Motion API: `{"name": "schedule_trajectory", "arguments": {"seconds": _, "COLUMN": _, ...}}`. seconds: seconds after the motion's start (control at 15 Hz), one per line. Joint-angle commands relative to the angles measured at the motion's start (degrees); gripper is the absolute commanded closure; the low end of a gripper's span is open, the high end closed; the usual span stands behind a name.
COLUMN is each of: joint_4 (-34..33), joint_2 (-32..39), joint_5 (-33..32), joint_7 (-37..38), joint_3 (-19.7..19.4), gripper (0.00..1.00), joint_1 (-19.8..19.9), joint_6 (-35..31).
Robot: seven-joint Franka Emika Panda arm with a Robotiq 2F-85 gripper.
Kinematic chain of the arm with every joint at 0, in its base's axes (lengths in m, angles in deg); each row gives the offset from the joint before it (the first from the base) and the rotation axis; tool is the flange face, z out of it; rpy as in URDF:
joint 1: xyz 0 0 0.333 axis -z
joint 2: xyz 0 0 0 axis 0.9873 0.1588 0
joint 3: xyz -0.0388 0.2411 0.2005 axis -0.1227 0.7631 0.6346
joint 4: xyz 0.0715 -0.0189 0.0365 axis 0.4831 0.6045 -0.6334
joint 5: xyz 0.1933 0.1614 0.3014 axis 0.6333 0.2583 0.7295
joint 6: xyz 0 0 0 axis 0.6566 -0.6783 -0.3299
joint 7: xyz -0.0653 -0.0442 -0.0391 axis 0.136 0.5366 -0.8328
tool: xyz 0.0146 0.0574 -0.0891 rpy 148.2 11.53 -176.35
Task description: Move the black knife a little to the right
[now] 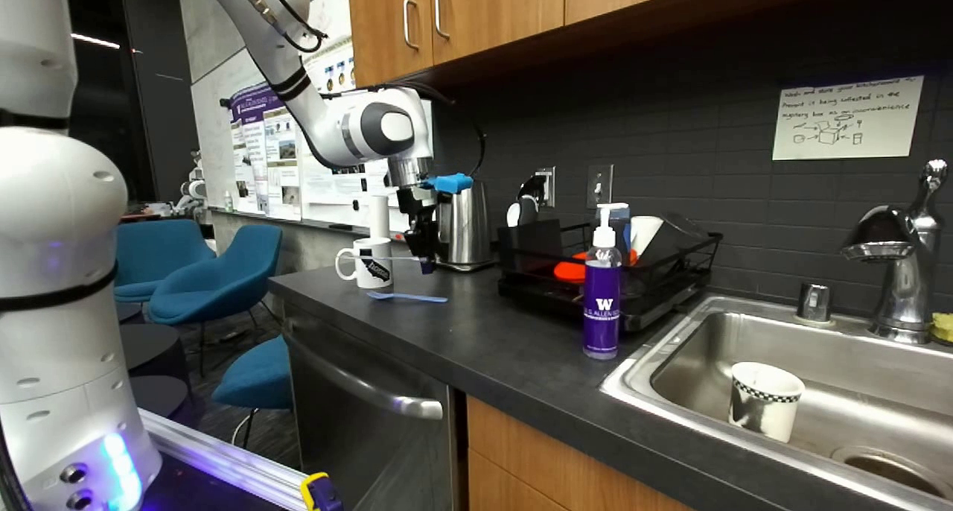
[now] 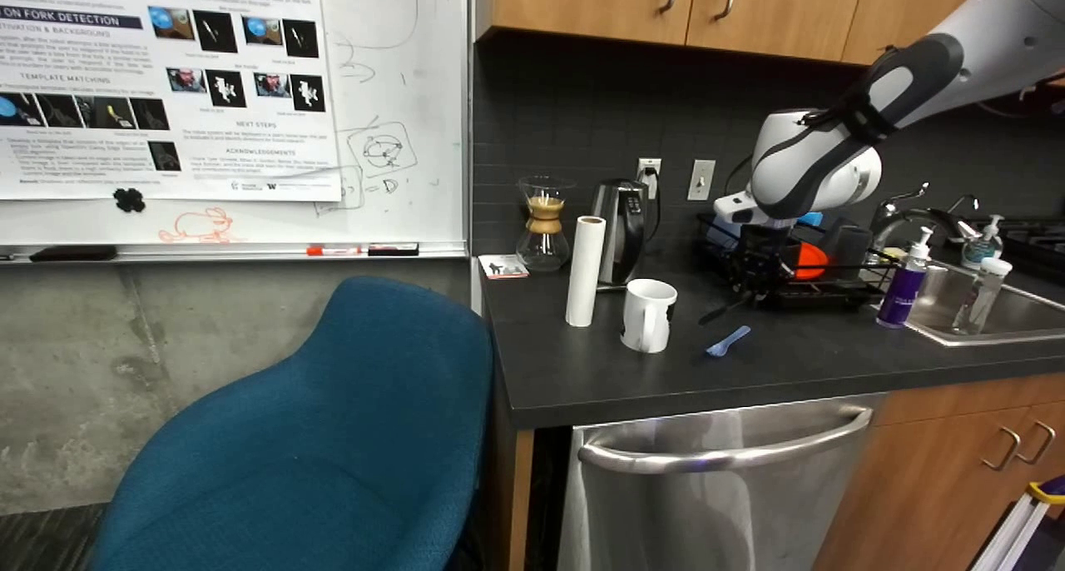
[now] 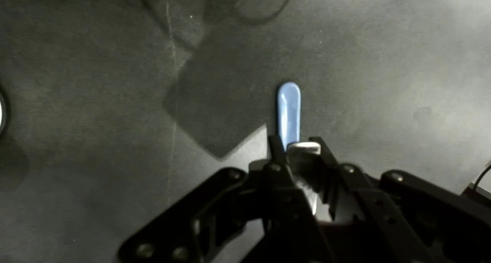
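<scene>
Black knife (image 2: 719, 313) sits pinched in claw (image 3: 296, 142), held above counter (image 1: 484, 332), free end toward white mug (image 2: 645, 321). Blue utensil (image 3: 289, 109) lies near front edge (image 2: 707, 398). Bare strip runs between utensil and soap bottle (image 1: 601, 302); dish rack (image 1: 540, 291) bounds rear, sink (image 1: 648, 399) beyond bottle.

White mug (image 2: 637, 311), steel kettle (image 2: 616, 231), sink (image 1: 826, 354)

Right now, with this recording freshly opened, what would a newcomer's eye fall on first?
Probably the big teal chair beside the counter, filling much of an exterior view's lower left. Next, the purple pump bottle by the sink. Then the hand gripping the knife over the counter, a blue utensil lying nearby.
</scene>
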Motion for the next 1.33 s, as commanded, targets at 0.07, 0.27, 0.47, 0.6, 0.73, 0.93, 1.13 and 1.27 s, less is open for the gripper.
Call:
{"name": "schedule_trajectory", "arguments": {"seconds": 0.07, "joint_4": -3.8, "joint_2": 4.1, "joint_5": 2.3, "joint_7": -2.3, "joint_3": 2.0, "gripper": 0.95, "joint_1": 2.2, "joint_6": -2.0}}
{"name": "schedule_trajectory", "arguments": {"seconds": 0.27, "joint_4": -5.9, "joint_2": 6.3, "joint_5": 2.8, "joint_7": -2.6, "joint_3": 2.6, "gripper": 0.95, "joint_1": 3.1, "joint_6": -2.8}}
{"name": "schedule_trajectory", "arguments": {"seconds": 0.47, "joint_4": -8.1, "joint_2": 8.4, "joint_5": 3.2, "joint_7": -3.0, "joint_3": 3.2, "gripper": 0.95, "joint_1": 4.2, "joint_6": -2.9}}
{"name": "schedule_trajectory", "arguments": {"seconds": 0.6, "joint_4": -9.4, "joint_2": 9.5, "joint_5": 3.5, "joint_7": -3.0, "joint_3": 3.6, "gripper": 0.95, "joint_1": 4.8, "joint_6": -2.6}}
{"name": "schedule_trajectory", "arguments": {"seconds": 0.73, "joint_4": -10.5, "joint_2": 10.5, "joint_5": 3.5, "joint_7": -3.2, "joint_3": 3.9, "gripper": 0.95, "joint_1": 5.5, "joint_6": -2.5}}
{"name": "schedule_trajectory", "arguments": {"seconds": 0.93, "joint_4": -11.8, "joint_2": 12.1, "joint_5": 3.6, "joint_7": -3.3, "joint_3": 4.4, "gripper": 0.95, "joint_1": 6.4, "joint_6": -2.6}}
{"name": "schedule_trajectory", "arguments": {"seconds": 1.13, "joint_4": -12.8, "joint_2": 13.5, "joint_5": 3.9, "joint_7": -3.6, "joint_3": 4.8, "gripper": 0.95, "joint_1": 7.3, "joint_6": -2.8}}
{"name": "schedule_trajectory", "arguments": {"seconds": 1.27, "joint_4": -13.3, "joint_2": 14.4, "joint_5": 3.9, "joint_7": -3.7, "joint_3": 5.1, "gripper": 0.95, "joint_1": 7.8, "joint_6": -2.8}}
